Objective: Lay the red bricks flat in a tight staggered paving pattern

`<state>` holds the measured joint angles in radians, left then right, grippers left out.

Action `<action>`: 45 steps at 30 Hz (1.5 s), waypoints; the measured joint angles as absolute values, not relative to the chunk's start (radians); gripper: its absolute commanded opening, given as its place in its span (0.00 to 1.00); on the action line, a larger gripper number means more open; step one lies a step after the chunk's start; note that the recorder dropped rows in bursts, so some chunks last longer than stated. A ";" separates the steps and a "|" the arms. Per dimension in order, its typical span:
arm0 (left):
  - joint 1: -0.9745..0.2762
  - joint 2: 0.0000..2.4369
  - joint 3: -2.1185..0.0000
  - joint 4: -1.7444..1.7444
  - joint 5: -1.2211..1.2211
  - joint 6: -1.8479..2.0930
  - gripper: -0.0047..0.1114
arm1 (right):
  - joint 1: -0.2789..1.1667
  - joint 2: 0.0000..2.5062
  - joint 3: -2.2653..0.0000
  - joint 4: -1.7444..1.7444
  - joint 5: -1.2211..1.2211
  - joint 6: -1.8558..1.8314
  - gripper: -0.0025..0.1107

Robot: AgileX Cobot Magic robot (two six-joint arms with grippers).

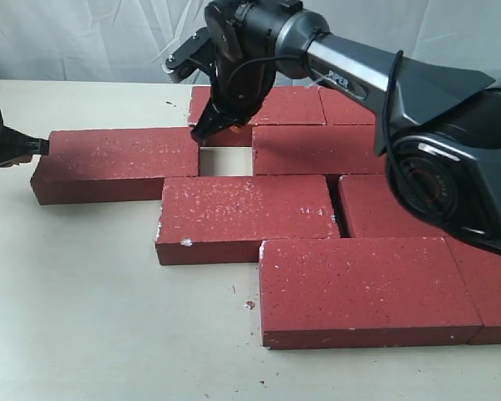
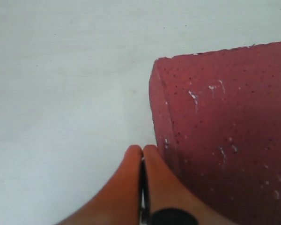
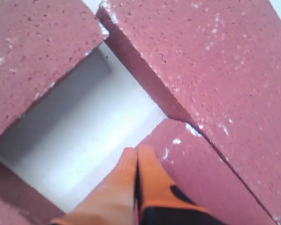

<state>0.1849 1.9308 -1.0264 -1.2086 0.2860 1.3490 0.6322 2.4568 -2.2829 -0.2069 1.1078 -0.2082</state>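
Red bricks (image 1: 317, 149): lie flat on the table in offset rows, long sides running across the exterior view; 8 can be counted, and the right arm (image 1: 359, 71) hides part of the far rows.
Front brick (image 1: 359, 284): nearest the camera, its far left corner tucked against the centre brick (image 1: 246, 209).
Centre brick: 1 row back, with a narrow dark seam between it and its neighbour on the right.
Leftmost brick (image 1: 117, 154): sticks out to the left of the others, its near right corner meeting the centre brick's far edge.
Gap (image 1: 225, 161): a small rectangle of bare table between the leftmost brick's right end and the next brick of that row.
Right gripper (image 1: 209, 129): tilted down over the far edge of the gap; its orange fingers (image 3: 150, 173) are pressed together with nothing between them.
Left gripper (image 1: 43, 146): low at the leftmost brick's left end, tip against or just beside the end face; its fingers (image 2: 126, 187) are also fully closed and hold nothing.
Table (image 1: 83, 292): pale and plain, with a few small crumbs near the front brick.
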 measured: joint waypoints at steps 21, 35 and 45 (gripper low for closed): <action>0.189 1.896 -1.026 -1.197 0.359 1.347 0.04 | 0.632 1.911 -1.576 -0.238 0.861 -0.217 0.01; 0.189 1.896 -1.026 -1.197 0.354 1.347 0.04 | 0.376 1.619 -1.058 -0.148 0.457 -0.220 0.01; 0.189 1.985 -1.047 -1.217 0.198 1.345 0.04 | 0.375 1.619 -1.056 -0.148 0.422 -0.227 0.01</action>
<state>0.1886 1.9851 -1.0475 -1.2170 0.1985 1.3454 0.3747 1.6192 -1.0562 -0.1480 0.4216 -0.2266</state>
